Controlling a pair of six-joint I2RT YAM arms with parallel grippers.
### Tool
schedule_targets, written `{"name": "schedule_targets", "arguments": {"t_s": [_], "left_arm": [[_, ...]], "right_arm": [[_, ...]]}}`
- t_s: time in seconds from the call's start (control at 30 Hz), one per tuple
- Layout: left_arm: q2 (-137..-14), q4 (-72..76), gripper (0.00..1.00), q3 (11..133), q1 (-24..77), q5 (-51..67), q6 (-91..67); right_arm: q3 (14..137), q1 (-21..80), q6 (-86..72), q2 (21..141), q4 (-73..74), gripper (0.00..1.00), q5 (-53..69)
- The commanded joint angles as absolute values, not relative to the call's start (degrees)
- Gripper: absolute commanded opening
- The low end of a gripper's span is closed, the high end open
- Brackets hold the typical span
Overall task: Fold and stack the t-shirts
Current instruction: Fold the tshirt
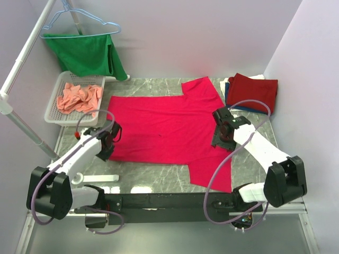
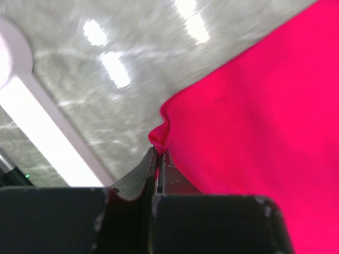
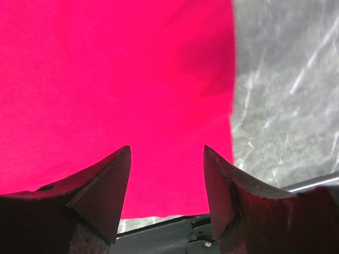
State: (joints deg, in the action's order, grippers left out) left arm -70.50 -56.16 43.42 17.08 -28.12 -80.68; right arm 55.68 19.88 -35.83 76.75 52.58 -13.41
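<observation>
The gray stone table (image 1: 153,180) fills most of the top view. The bright pinkish-red shirt (image 1: 164,127) is the biggest thing on it. It lies spread out flat in the middle, with one sleeve pointing to 1 o'clock and the other sleeve pointing to 5 o'clock. A green cloth (image 1: 85,53) hangs up at 11 o'clock, behind the table. Just under it, at 10 o'clock, sits a white basket (image 1: 55,117). The salmon-orange shirt (image 1: 79,98) lies in the basket, all crumpled up. At 2 o'clock the dark red shirt (image 1: 253,91) lies folded on top of a small pile, close to the far sleeve of the big shirt but not touching it. The left gripper (image 1: 108,148) is at 8 o'clock, at the near left corner of the pinkish-red shirt. In the left wrist view its two fingers (image 2: 158,159) are squeezed tight together, and a little bump of the pinkish-red shirt (image 2: 254,132) is pinched between them, right at the cloth's edge, with bare table beside it. The right gripper (image 1: 221,142) is at 4 o'clock, over the shirt near the sleeve on that side. In the right wrist view its fingers (image 3: 166,153) stand wide apart with nothing between them, and the pinkish-red shirt (image 3: 116,74) lies flat below. I cannot tell if the tips touch the cloth. A small white bar (image 1: 100,179) lies on the table at 7 o'clock, near the left arm.
</observation>
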Motion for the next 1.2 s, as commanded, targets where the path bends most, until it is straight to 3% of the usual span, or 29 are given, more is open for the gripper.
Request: {"name": "schedule_targets", "arguments": {"t_s": [0.0,0.13,0.5,1.07,1.17], "left_arm": [[-72.2,-59.9,0.01,49.0,17.2,-35.1,-80.8],[-73.0,-59.8,0.01,49.9,17.2,-35.9,-80.5],[-74.4,-57.6,0.01,50.1,17.1,-34.8,-77.3],[-76.6,-57.9,0.01,53.4,17.1,-34.6,-75.5],[-76.4,-58.4,0.01,53.8,17.1,-34.9,-75.7]], "right_arm": [[50.3,20.5,-40.3,72.4,57.1,0.63,-15.2],[49.7,20.0,-44.0,70.2,57.9,0.63,-10.2],[30.9,20.4,-56.7,60.2,53.7,0.56,-6.9],[26.0,21.9,-61.7,64.8,48.4,0.51,-5.0],[26.3,21.9,-61.3,65.7,48.1,0.34,-5.0]]}}
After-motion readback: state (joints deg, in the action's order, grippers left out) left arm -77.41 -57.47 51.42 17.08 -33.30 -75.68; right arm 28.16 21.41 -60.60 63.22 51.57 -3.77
